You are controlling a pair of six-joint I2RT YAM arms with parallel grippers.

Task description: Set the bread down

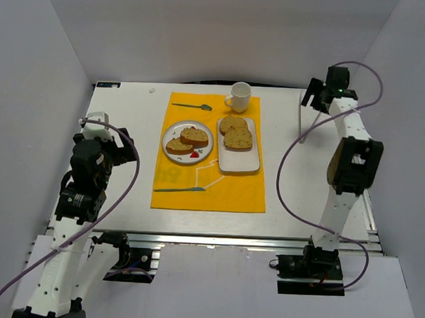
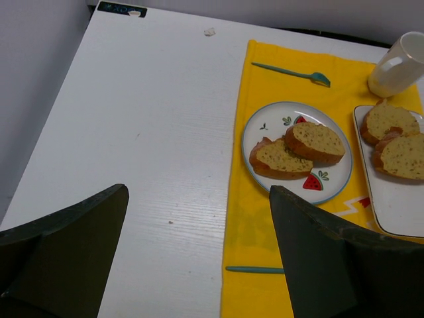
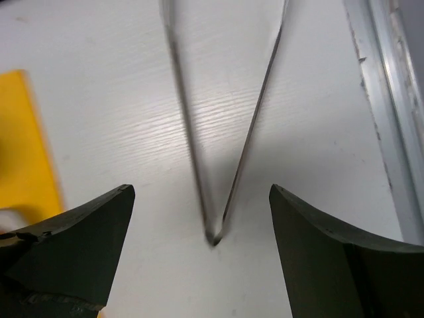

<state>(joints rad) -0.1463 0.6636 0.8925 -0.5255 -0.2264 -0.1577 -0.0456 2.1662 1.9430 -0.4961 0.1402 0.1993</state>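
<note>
Two bread slices [image 1: 194, 136] [image 1: 178, 146] lie on a round plate [image 1: 173, 128] with a watermelon print, and two more [image 1: 233, 124] [image 1: 238, 139] lie on a white rectangular tray [image 1: 239, 162] beside it. In the left wrist view the plate's bread [image 2: 315, 142] and the tray's bread [image 2: 401, 156] show ahead. My left gripper [image 2: 199, 191] is open and empty over bare table left of the mat. My right gripper [image 3: 201, 190] is open at the far right, and metal tongs [image 3: 213, 235] lie flat between its fingers, touching neither. Seen from above, that gripper [image 1: 312, 96] hovers over the tongs [image 1: 301, 114].
A yellow mat [image 1: 211, 187] lies under plate and tray. On it, a white cup [image 1: 239, 96] stands at the back, with a teal spoon [image 1: 194, 106] behind the plate and a teal utensil [image 1: 179, 189] in front. A metal rail [image 3: 391, 99] edges the table's right side.
</note>
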